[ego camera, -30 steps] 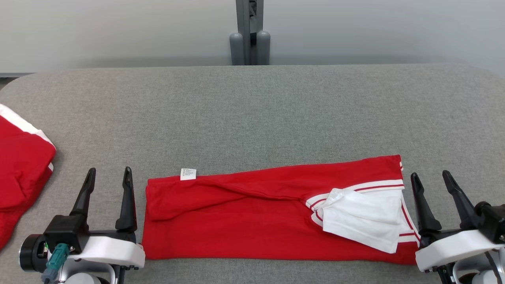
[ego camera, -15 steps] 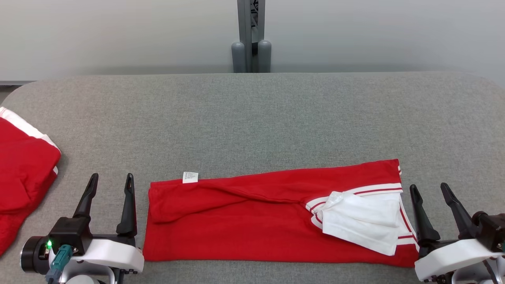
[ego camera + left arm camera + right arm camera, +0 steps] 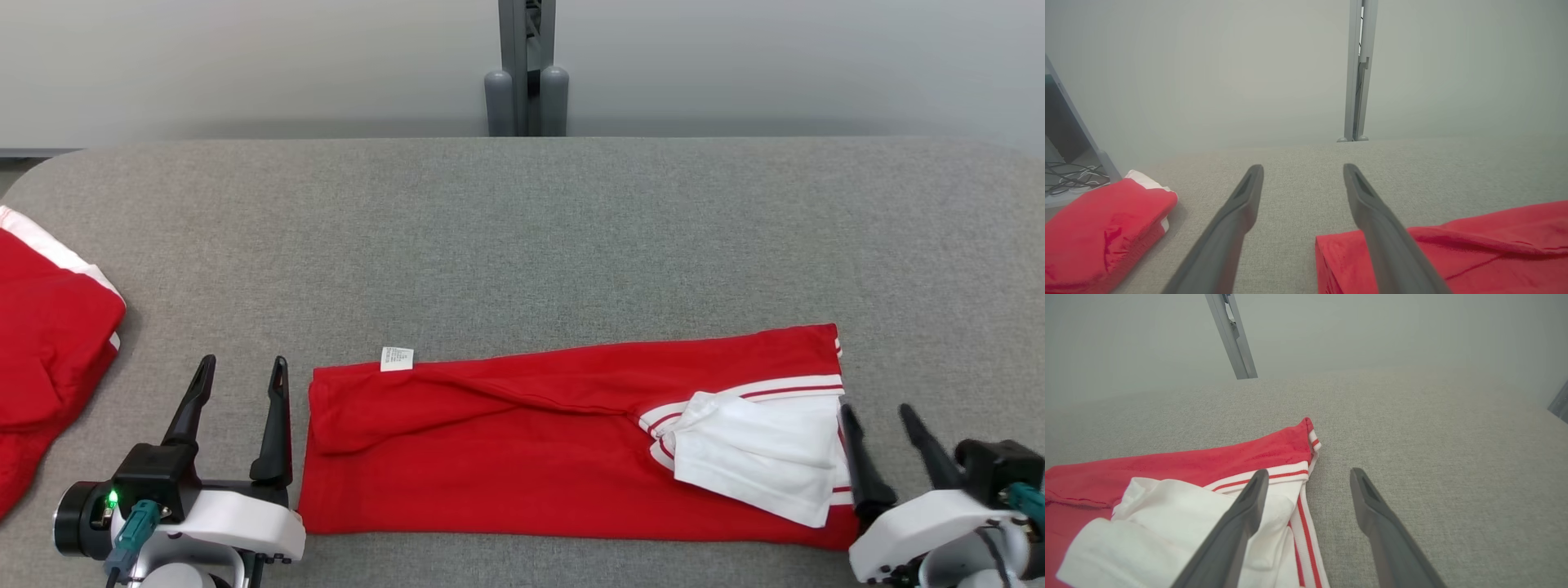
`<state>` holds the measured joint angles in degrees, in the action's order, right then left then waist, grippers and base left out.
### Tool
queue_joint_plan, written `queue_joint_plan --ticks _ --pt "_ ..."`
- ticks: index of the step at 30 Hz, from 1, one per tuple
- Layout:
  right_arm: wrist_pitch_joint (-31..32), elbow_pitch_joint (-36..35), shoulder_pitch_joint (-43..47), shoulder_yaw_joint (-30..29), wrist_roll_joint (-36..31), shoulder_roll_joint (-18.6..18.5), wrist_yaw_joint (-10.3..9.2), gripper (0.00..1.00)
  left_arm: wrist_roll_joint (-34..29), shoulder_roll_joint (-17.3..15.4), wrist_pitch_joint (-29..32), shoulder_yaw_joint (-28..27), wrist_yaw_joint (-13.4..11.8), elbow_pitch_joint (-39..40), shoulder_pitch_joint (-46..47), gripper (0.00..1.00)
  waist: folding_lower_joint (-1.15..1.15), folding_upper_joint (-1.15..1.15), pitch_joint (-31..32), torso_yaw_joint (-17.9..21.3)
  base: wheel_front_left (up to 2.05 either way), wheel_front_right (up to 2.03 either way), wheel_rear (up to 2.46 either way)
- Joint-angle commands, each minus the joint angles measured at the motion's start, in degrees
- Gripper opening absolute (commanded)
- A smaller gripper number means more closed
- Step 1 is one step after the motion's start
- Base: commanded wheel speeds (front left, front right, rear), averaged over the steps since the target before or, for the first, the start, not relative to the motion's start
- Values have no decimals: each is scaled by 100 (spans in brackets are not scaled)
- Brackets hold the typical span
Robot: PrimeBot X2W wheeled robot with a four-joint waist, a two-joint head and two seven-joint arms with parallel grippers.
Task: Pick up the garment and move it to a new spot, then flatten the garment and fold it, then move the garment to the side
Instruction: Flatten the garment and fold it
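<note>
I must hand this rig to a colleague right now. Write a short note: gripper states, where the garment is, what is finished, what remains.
Left gripper: open, empty, beside the left end of the red garment with white collar.
Right gripper: open, empty, at its collar end.
Garment: flat on the grey fabric table, folded into a long band between the grippers. A second red garment lies at the table's left edge.
Done: placed, flattened, folded lengthwise.
Left: probably fold it shorter, then move it to the side.
</note>
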<state>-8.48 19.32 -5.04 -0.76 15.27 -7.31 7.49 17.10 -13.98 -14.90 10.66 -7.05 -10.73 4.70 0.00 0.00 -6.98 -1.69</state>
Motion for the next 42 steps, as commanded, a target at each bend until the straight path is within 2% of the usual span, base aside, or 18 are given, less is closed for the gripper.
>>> queue_joint_plan --ticks 1,7,15,16,17,20,24,34,38,42 --pt "-89 423 -189 147 80 -9 2 100 -43 -4 -19 -22 46 -26 88 100 0 0 -48 -18 0 0 0" --pt "-363 1507 -636 543 295 18 2 100 -108 30 -19 -3 142 -84 209 100 0 0 -184 -84 0 0 0" --pt "-533 2399 -889 901 713 50 2 100 -222 131 -20 54 248 -194 410 100 0 0 -247 -214 0 0 0" --pt "-551 2468 -918 956 787 45 3 45 -231 137 -20 54 255 -206 427 100 0 0 -248 -221 0 0 0" --pt "-569 2519 -947 978 854 31 2 0 -243 144 -20 46 274 -217 451 100 0 0 -247 -226 0 0 0" --pt "-621 2594 -1011 1078 1063 -1 1 0 -274 188 -20 8 291 -231 492 100 0 0 -244 -218 0 0 0" --pt "-662 2557 -1074 1020 1280 -238 -14 0 -307 229 -20 -56 319 -241 485 100 0 0 -229 -179 0 0 0" --pt "-678 1988 -766 -85 1210 -821 -12 0 -421 293 -20 -162 404 -253 496 100 0 0 -208 -83 0 0 0" --pt "-678 1632 -730 -296 1055 -817 0 0 -455 298 -20 -200 436 -261 489 100 0 0 -187 -15 0 0 0" --pt "-679 894 -676 -49 881 -617 1 0 -471 311 -21 -219 461 -277 476 100 0 0 -137 31 0 0 0"
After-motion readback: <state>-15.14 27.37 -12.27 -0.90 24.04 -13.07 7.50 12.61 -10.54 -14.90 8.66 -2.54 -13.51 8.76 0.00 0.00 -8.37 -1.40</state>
